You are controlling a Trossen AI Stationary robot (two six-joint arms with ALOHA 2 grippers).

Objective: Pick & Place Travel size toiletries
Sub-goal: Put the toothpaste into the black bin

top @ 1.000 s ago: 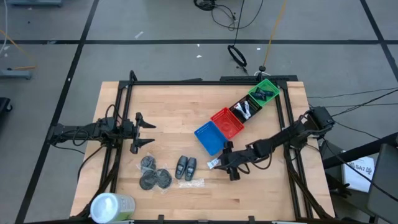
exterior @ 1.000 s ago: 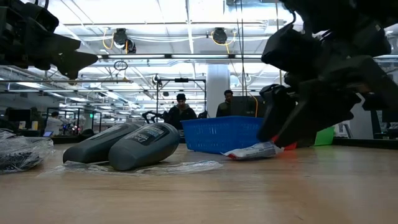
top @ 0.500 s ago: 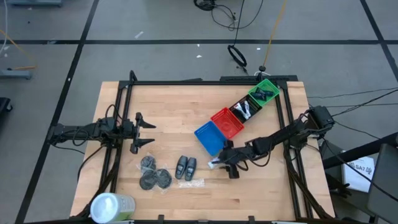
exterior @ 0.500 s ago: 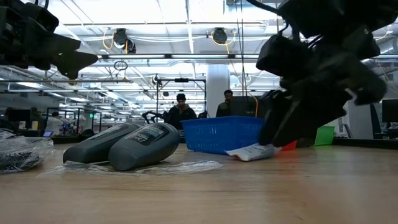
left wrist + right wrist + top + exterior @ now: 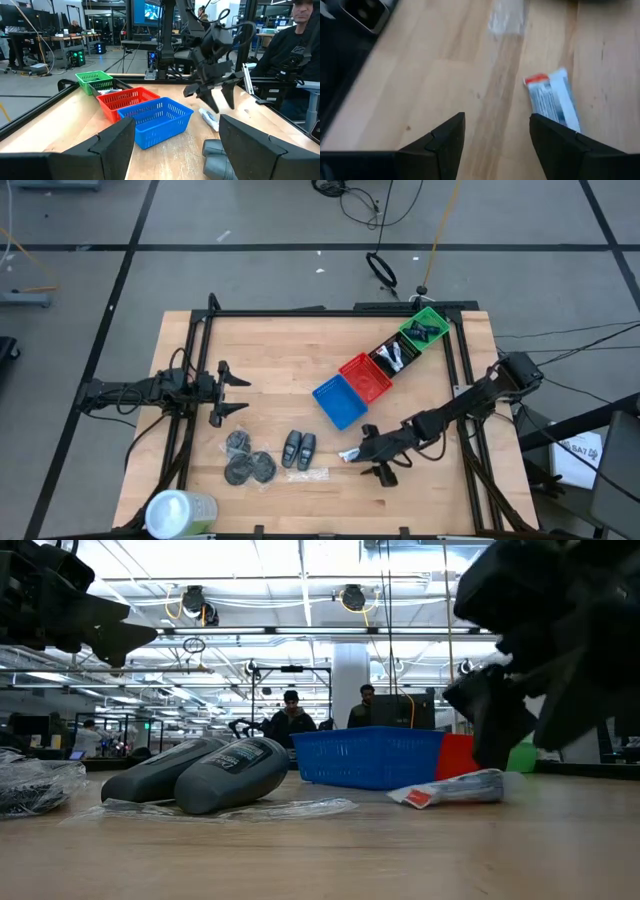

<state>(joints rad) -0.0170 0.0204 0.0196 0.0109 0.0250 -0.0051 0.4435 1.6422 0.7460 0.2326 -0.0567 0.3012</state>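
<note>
A white tube (image 5: 350,454) with a red end lies flat on the table, also in the low view (image 5: 455,789) and the right wrist view (image 5: 552,100). My right gripper (image 5: 369,456) (image 5: 497,135) is open just behind it, fingers low and apart from the tube. Two dark bottles (image 5: 298,448) (image 5: 215,775) lie side by side on the wood. Three dark discs (image 5: 247,461) lie to their left. My left gripper (image 5: 246,394) (image 5: 177,145) waits open above the table's left part.
A row of baskets runs slanting to the far right: blue (image 5: 338,401), red (image 5: 366,376), a dark one (image 5: 393,356) with white items, green (image 5: 424,329) with dark items. A clear wrapper (image 5: 305,475) lies near the bottles. A white-topped green container (image 5: 180,511) stands at the near left corner.
My right gripper has drawn back toward the near edge and slightly right, staying low. The white tube has slid along the table the same way, away from the blue basket, and now lies clear of the fingers.
</note>
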